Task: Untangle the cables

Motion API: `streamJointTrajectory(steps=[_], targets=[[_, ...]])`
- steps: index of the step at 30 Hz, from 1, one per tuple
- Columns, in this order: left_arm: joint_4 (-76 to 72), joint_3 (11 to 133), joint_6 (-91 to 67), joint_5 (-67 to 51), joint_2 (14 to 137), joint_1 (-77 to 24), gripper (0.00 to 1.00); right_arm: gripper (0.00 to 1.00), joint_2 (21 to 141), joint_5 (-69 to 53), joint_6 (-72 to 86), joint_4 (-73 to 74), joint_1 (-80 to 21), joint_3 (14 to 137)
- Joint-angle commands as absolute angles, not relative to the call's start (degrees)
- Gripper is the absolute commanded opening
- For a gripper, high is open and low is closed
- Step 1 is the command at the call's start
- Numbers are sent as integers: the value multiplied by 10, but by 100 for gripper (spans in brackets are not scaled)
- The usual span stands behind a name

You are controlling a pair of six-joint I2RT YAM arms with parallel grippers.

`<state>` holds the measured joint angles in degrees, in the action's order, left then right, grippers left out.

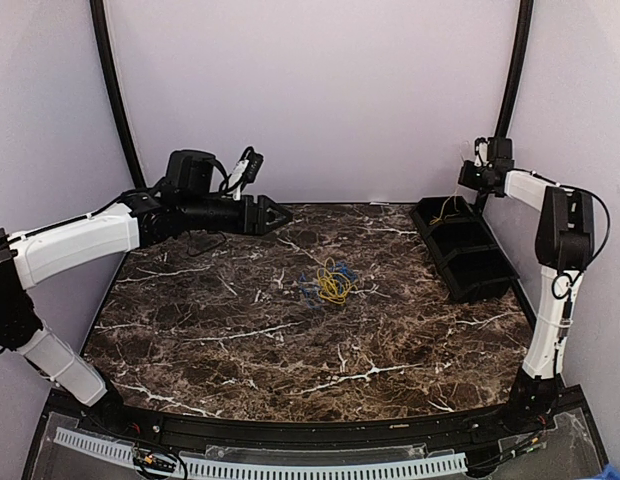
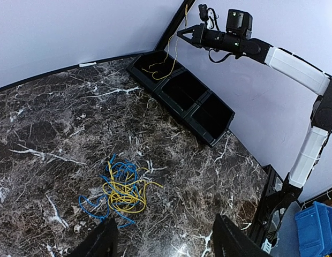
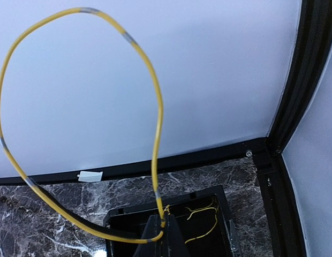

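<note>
Now: right claw (image 2: 181,34) pinches yellow cable (image 3: 160,118), hanging vertical into bin (image 2: 188,95); left claw (image 2: 165,224) spread open.

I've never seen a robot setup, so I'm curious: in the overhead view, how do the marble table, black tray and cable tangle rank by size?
1. The table, by far the largest.
2. The tray, clearly smaller, against the right edge.
3. The cable tangle, smallest, near the table's middle.
</note>
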<state>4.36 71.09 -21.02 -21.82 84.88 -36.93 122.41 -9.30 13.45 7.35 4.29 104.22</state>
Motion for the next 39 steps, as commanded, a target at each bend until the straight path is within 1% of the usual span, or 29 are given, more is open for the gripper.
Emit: streamJointTrajectory(steps=[1,7,15,18,28,39], targets=[[39,727,-205,-221,855,-372,63,0,1233,-34,134,52,42,1052],[42,738,-203,-226,868,-372,63,0,1235,-19,114,56,30,1033],[39,736,-202,-231,870,-372,63,0,1248,-3,119,95,4,1025],[38,726,-200,-230,863,-371,63,0,1248,22,126,100,4,1017],[22,697,-206,-227,851,-372,63,0,1258,37,150,106,-17,1001],[21,695,-211,-228,849,-372,63,0,1270,16,182,114,-18,991]])
